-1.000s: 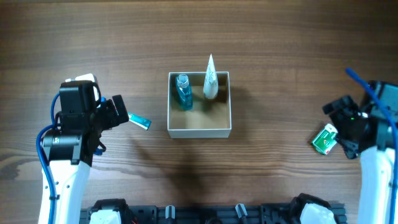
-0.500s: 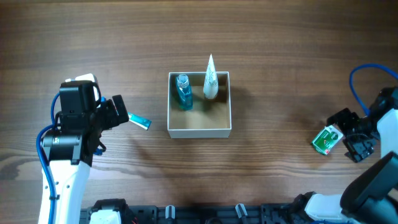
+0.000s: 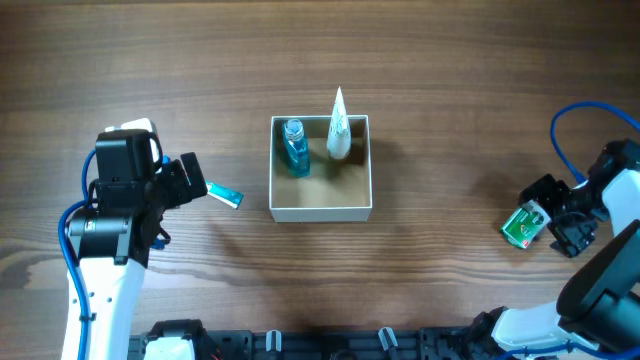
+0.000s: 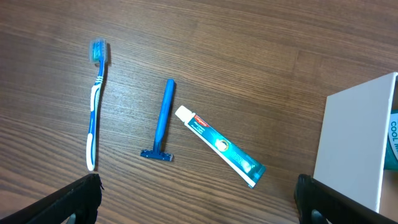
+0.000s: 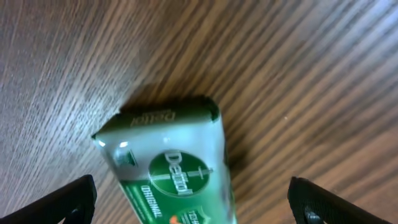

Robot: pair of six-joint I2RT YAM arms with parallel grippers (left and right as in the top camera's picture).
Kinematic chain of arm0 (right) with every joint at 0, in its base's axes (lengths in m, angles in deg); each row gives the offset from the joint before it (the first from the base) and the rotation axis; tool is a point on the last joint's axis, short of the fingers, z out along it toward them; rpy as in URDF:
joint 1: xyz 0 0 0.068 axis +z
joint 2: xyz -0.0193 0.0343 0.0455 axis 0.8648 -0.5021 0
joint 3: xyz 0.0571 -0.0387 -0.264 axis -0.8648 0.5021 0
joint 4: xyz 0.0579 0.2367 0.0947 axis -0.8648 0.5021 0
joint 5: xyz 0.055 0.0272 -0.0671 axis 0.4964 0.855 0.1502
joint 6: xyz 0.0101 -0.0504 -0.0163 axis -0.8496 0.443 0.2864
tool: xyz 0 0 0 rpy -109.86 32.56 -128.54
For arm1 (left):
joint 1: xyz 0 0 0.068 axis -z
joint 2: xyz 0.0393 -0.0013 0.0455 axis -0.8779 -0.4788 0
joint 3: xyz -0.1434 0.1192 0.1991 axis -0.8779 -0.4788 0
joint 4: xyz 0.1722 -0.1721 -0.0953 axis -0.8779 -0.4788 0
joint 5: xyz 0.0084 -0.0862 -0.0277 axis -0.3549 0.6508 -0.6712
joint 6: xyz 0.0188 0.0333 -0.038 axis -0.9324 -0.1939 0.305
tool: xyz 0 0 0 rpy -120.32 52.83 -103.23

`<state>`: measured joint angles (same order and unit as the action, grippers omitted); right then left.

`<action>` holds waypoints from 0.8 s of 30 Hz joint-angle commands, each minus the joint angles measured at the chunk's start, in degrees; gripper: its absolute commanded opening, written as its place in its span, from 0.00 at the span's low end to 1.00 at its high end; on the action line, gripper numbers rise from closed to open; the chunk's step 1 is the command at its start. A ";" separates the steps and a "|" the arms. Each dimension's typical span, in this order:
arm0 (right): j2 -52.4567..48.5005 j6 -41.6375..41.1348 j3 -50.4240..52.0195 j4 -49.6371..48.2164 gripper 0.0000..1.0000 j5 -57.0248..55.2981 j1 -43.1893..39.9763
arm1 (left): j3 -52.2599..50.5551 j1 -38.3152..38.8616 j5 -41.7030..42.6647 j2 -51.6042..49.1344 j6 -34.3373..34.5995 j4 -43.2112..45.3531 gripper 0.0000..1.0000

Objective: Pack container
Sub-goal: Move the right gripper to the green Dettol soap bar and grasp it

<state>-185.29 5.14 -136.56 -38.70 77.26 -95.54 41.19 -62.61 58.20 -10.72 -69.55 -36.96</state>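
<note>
The container (image 3: 320,211), a white-walled box with a tan inside, stands mid-table and holds an upright blue bottle (image 3: 294,148) and a white tube (image 3: 338,130). Its white wall shows in the left wrist view (image 4: 351,146). My left gripper (image 3: 192,180) is open and empty above the wood (image 4: 199,205), near a toothpaste tube (image 4: 219,146), a blue razor (image 4: 163,121) and a blue toothbrush (image 4: 94,106). My right gripper (image 3: 553,215) is open, its fingers (image 5: 199,205) on either side of a green Dettol soap box (image 5: 168,162) that lies on the table (image 3: 522,224).
In the overhead view only the toothpaste's end (image 3: 226,197) shows beside the left arm; the razor and toothbrush are hidden under it. A blue cable loops above the right arm (image 3: 585,110). Dark fixtures line the front table edge (image 3: 340,345).
My right arm has swung round and lowered its gripper beside the soap box, which has not moved. The left arm and the container are unchanged.
</note>
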 commanded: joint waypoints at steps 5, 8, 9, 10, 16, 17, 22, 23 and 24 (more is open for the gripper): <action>-1.40 0.39 5.77 -5.46 0.99 1.99 0.52 | 1.01 0.26 -0.48 -0.02 -0.70 0.11 1.00; -1.40 0.42 5.79 -6.64 0.98 1.99 0.52 | 1.01 0.26 -0.48 -0.02 -0.70 0.11 1.00; -1.40 0.44 5.79 -6.88 0.98 1.97 0.52 | 1.01 0.26 -0.48 -0.02 -0.70 0.11 1.00; -1.40 0.48 5.79 -7.15 0.96 1.95 0.52 | 1.01 0.26 -0.48 -0.02 -0.72 0.11 1.00; -1.40 0.48 5.77 -7.63 0.72 1.99 0.52 | 1.01 0.26 -0.48 -0.02 -0.70 0.11 1.00; -1.40 0.44 5.77 -7.58 0.66 1.99 0.52 | 1.01 0.26 -0.48 -0.02 -0.70 0.11 1.00; -1.40 0.28 5.79 -7.45 0.47 2.01 0.52 | 1.01 0.26 -0.48 -0.02 -0.70 0.11 1.00; -1.40 0.31 5.77 -7.45 0.47 2.01 0.52 | 1.01 0.26 -0.48 -0.02 -0.70 0.11 1.00; -1.40 0.26 5.79 -7.43 0.47 2.01 0.52 | 1.01 0.26 -0.48 -0.02 -0.70 0.11 1.00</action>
<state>-185.70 5.36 -131.40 -45.82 78.00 -95.52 41.19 -62.61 58.20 -10.72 -69.55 -36.96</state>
